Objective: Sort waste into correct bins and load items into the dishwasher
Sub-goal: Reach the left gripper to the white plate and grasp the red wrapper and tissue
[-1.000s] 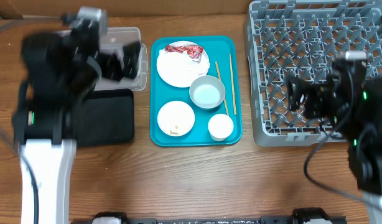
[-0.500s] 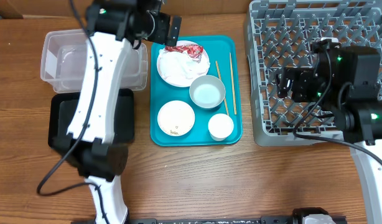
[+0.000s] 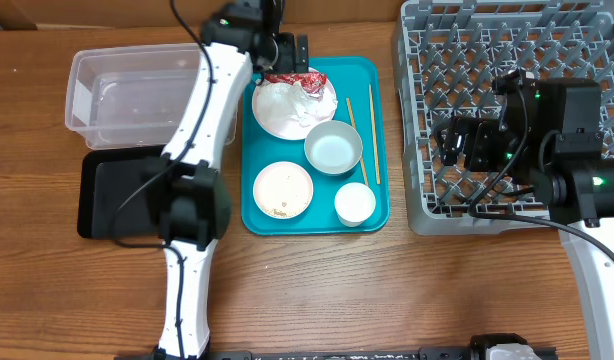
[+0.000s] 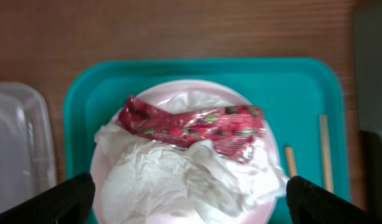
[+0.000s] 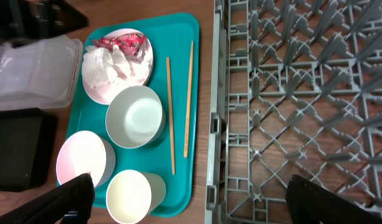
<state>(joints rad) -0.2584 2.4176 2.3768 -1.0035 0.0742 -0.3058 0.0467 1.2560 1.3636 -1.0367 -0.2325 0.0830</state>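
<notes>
The red foil wrapper point(image 4: 191, 123) lies on the white tissue point(image 4: 178, 177) on the large plate point(image 3: 277, 122), at the back of the teal tray point(image 3: 377, 215). My left gripper point(image 4: 191, 202) is open and empty, hovering over that plate; in the overhead view it point(image 3: 287, 52) is at the tray's far edge. The bowl point(image 3: 333, 149), small plate point(image 3: 283, 189), cup point(image 3: 355, 203) and chopsticks point(image 3: 373, 120) lie on the tray. My right gripper point(image 5: 191, 202) is open and empty above the left edge of the grey dish rack point(image 3: 507, 60).
The clear tub point(image 3: 137, 95) stands left of the teal tray, with the black tray point(image 3: 112, 195) in front of it. My left arm reaches over both from the front. Bare wooden table runs along the front.
My left arm has swung right from over the clear tub to the back of the teal tray, above the large plate. My right gripper has shifted slightly left over the rack.
</notes>
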